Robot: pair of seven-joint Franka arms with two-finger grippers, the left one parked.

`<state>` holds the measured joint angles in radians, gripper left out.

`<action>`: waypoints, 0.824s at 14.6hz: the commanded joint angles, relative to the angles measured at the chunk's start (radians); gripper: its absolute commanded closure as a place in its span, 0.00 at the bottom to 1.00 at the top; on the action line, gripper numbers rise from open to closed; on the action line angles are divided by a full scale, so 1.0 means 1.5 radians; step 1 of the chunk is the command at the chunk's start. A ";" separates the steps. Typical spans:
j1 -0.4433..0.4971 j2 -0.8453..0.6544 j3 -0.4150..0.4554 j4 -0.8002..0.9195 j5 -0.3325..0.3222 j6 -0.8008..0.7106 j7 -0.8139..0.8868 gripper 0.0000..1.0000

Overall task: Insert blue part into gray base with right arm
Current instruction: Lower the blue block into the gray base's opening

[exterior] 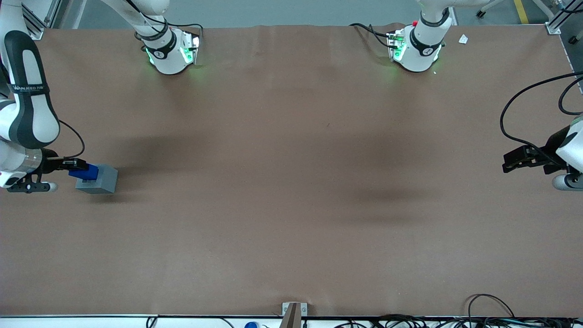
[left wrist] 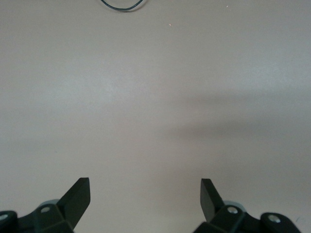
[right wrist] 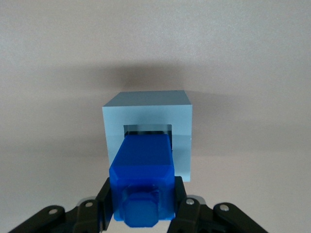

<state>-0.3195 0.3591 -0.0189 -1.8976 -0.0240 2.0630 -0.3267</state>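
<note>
Now the blue part (right wrist: 142, 182) is clamped between the two fingers of the gripper (right wrist: 143, 206). Its front end is pushed into the square hole of the gray base (right wrist: 147, 110). On the brown table (exterior: 291, 182) the base (exterior: 101, 179) is seen at about 9 o'clock, at the working arm's end. The right arm (exterior: 25, 105) is reached down beside it.

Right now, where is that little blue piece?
The blue part is clamped in the right arm's pincer at the working arm's end of the table, its tip entering the socket of the gray base.
</note>
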 commanded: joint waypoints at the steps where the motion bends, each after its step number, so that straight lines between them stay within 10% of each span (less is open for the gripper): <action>1: -0.008 0.019 0.010 0.022 -0.014 -0.003 0.013 0.89; 7: -0.009 0.040 0.010 0.040 -0.014 -0.002 0.013 0.75; 9: -0.009 0.042 0.010 0.042 -0.013 -0.002 0.013 0.47; 10: -0.009 0.042 0.010 0.042 -0.013 -0.002 0.014 0.06; 12: -0.007 0.040 0.010 0.043 -0.012 -0.011 0.014 0.00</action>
<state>-0.3195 0.4126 -0.0187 -1.8530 -0.0240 2.0647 -0.3241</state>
